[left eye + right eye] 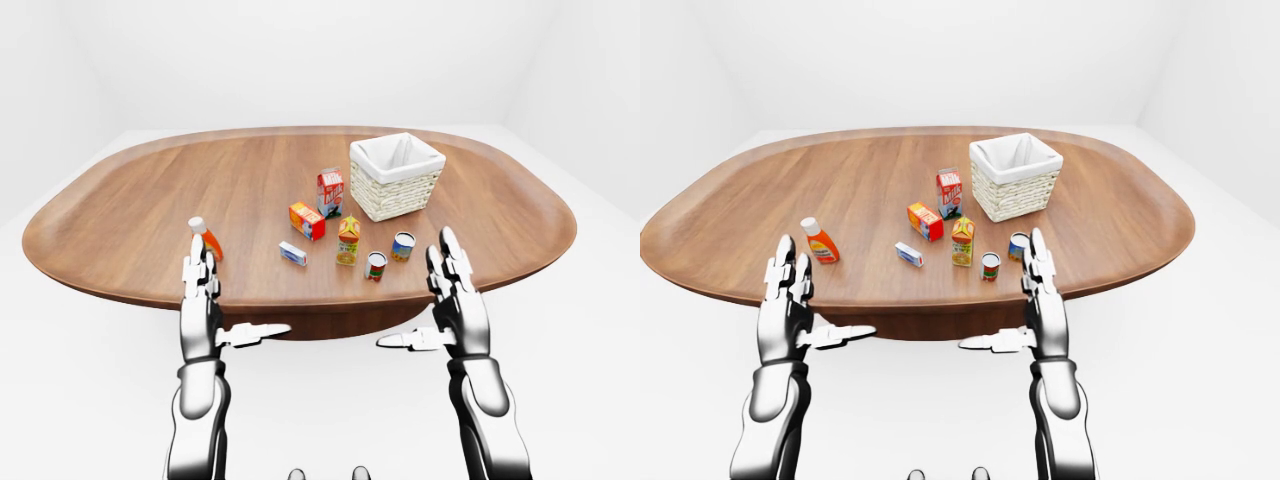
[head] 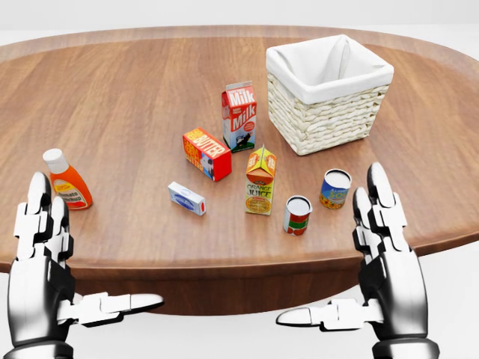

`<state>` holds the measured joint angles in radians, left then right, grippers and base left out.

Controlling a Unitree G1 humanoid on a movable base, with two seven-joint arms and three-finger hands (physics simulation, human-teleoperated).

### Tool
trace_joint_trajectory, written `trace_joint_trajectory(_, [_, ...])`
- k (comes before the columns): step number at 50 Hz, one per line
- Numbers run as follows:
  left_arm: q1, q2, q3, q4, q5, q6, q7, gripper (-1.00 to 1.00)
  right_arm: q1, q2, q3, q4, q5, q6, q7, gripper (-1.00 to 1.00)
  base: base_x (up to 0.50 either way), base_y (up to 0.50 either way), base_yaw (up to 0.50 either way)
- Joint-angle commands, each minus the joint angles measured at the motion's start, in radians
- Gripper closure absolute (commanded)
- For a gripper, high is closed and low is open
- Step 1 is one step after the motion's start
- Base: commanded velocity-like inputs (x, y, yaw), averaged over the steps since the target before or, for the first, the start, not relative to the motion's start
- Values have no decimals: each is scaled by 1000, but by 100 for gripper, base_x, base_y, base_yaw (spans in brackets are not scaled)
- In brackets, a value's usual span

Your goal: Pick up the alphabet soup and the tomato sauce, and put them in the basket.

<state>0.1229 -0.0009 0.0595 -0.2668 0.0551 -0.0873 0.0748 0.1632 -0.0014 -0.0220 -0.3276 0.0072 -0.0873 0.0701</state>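
Observation:
Two cans stand near the bottom edge of the wooden table (image 2: 127, 90) in the head view. The blue-and-yellow one is the alphabet soup (image 2: 334, 188). Just left of it is the red-and-green tomato sauce (image 2: 297, 215). The white-lined wicker basket (image 2: 325, 116) stands above them at the upper right, with nothing visible inside. My right hand (image 2: 385, 247) is open, fingers pointing up, just right of and below the soup can, not touching it. My left hand (image 2: 41, 254) is open at the lower left, far from both cans.
A milk carton (image 2: 239, 116), a red butter box (image 2: 206, 153), an orange juice carton (image 2: 260, 179) and a small white-and-blue box (image 2: 186, 198) stand left of the cans. A ketchup bottle (image 2: 67, 183) is just above my left hand.

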Motion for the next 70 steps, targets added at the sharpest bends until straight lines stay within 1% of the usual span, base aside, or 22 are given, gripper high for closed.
trace_joint_trajectory(1, [9,-2,7,-26,12,0,18,-100,13,1,-5,-11,-4,0,-7,-100,0,0,0])
trace_joint_trajectory(14, [10,-1,5,-25,14,0,17,-100,15,0,-4,-22,-6,0,-5,-100,4,0,0])
trace_joint_trajectory(45, [8,0,0,-20,19,0,10,-100,16,0,-2,-10,-9,0,-3,-100,24,0,0])
trace_joint_trajectory(48, [11,0,-3,-28,22,0,9,-100,18,0,-3,-12,-8,0,-2,-100,25,0,0])
trace_joint_trajectory(51, [14,-1,-5,-37,25,0,8,-100,13,-2,-4,-70,-7,0,-2,-100,25,0,0])
trace_joint_trajectory(55, [13,-1,-4,-33,27,0,9,-100,13,0,-5,-24,-9,0,0,-100,24,0,0])
trace_joint_trajectory(70, [10,0,-2,-23,28,0,8,-100,9,-1,-4,-53,-10,0,0,-100,25,0,0])
